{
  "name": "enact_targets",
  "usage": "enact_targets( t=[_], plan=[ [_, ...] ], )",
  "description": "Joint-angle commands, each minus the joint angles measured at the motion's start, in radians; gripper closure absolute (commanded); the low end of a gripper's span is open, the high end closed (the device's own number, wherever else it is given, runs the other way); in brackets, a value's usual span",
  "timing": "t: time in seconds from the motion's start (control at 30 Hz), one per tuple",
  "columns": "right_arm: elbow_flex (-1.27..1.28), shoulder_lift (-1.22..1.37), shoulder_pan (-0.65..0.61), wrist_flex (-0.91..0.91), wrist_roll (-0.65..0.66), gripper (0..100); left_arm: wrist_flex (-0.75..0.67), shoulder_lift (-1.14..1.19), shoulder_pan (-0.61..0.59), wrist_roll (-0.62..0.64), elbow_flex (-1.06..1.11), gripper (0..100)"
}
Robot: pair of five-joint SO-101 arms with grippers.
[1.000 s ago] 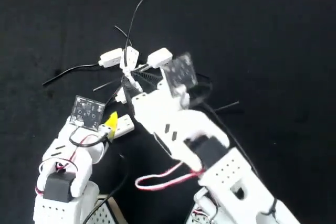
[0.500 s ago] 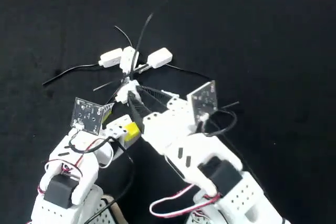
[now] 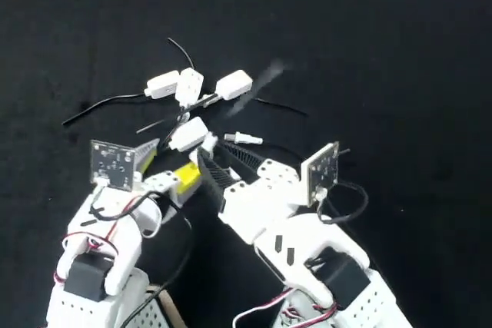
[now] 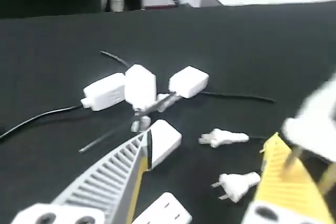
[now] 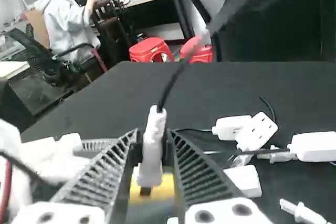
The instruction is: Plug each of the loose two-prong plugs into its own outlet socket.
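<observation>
My right gripper (image 5: 153, 135) is shut on a white two-prong plug (image 5: 151, 148) whose black cord (image 5: 176, 77) rises away from it. In the high view that right gripper (image 3: 209, 155) sits just in front of the cluster of white outlet sockets (image 3: 189, 84). Three of them lie in a row, and a fourth socket (image 3: 188, 134) is nearer. My left gripper (image 3: 173, 160) stands open beside it, grey and yellow fingers (image 4: 283, 182) wide apart, with a socket (image 4: 163, 213) lying low between them. Two loose plugs (image 4: 223, 138) (image 4: 239, 184) rest on the cloth.
Black cloth covers the table (image 3: 400, 59). Thin black cords (image 3: 100, 105) trail left from the sockets. Both arms crowd the near middle; the far and right parts of the cloth hold nothing. Red stools (image 5: 152, 51) stand beyond the table.
The right arm has drawn back toward the near edge with the plug in its grip, its cord swinging over the sockets. The left arm's fingers have shifted slightly right.
</observation>
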Motion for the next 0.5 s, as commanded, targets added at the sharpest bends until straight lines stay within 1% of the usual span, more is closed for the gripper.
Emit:
enact_targets(
  t=[0.0, 0.07, 0.33, 0.47],
  plan=[
    [-0.001, -0.005, -0.029, 0.025, 0.014, 98.7, -0.051, -0.006, -0.039, 0.020, -0.059, 66],
    [-0.002, -0.004, -0.032, 0.025, 0.035, 98.7, -0.051, -0.006, -0.042, 0.015, -0.061, 66],
    [-0.004, 0.001, -0.032, 0.025, 0.046, 98.7, -0.052, -0.006, -0.044, 0.014, -0.058, 66],
    [-0.019, 0.002, -0.032, 0.068, 0.100, 98.7, -0.052, -0.006, -0.050, 0.014, -0.058, 66]
  ],
)
